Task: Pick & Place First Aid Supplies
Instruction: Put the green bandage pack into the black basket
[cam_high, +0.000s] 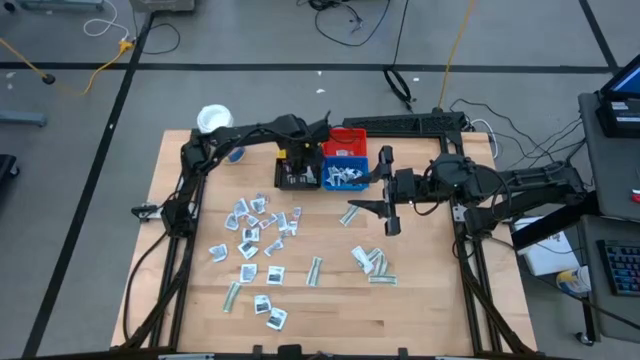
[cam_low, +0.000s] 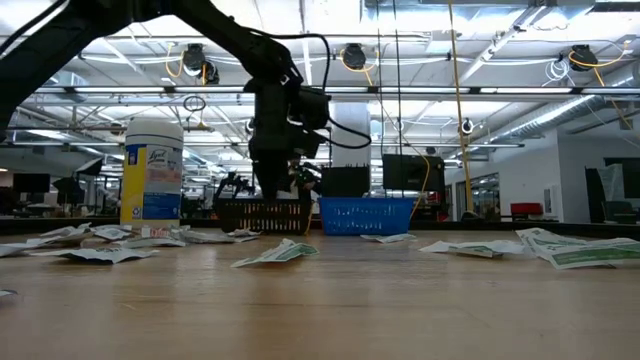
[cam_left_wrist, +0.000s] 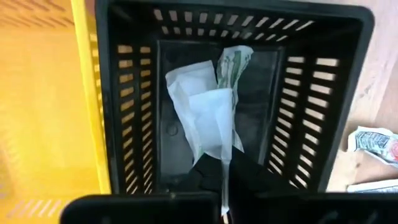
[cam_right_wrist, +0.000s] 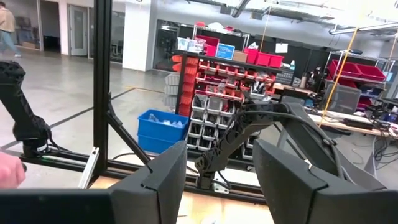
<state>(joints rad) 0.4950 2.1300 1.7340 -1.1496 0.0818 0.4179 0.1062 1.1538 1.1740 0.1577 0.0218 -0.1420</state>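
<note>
Small white first aid packets (cam_high: 262, 222) lie scattered on the wooden table, with fewer at the right (cam_high: 372, 262). My left gripper (cam_left_wrist: 224, 196) points down over the black bin (cam_left_wrist: 323, 93) and is shut on one white packet (cam_left_wrist: 202, 112). A second packet with green print (cam_left_wrist: 235, 62) shows behind the held one; whether it lies on the bin's floor I cannot tell. The low view shows the left gripper (cam_low: 270, 185) just above the bin's rim. My right gripper (cam_right_wrist: 221, 186) waits open and level above the table's right half (cam_high: 385, 192). My left gripper pinches the white packet by one narrow end (cam_left_wrist: 224, 177) between its two shut fingers. It comes from above, pointing down. The packet hangs below the fingers inside the black bin's walls; whether its lower end touches the bin's floor I cannot tell.
A yellow bin (cam_left_wrist: 43, 106) stands against the black one. A blue bin (cam_high: 345, 172) with packets and a red bin (cam_high: 347, 142) stand to the right. A white-lidded jar (cam_high: 213, 119) stands at the far left. The near part of the table is bare wood (cam_high: 330, 320).
</note>
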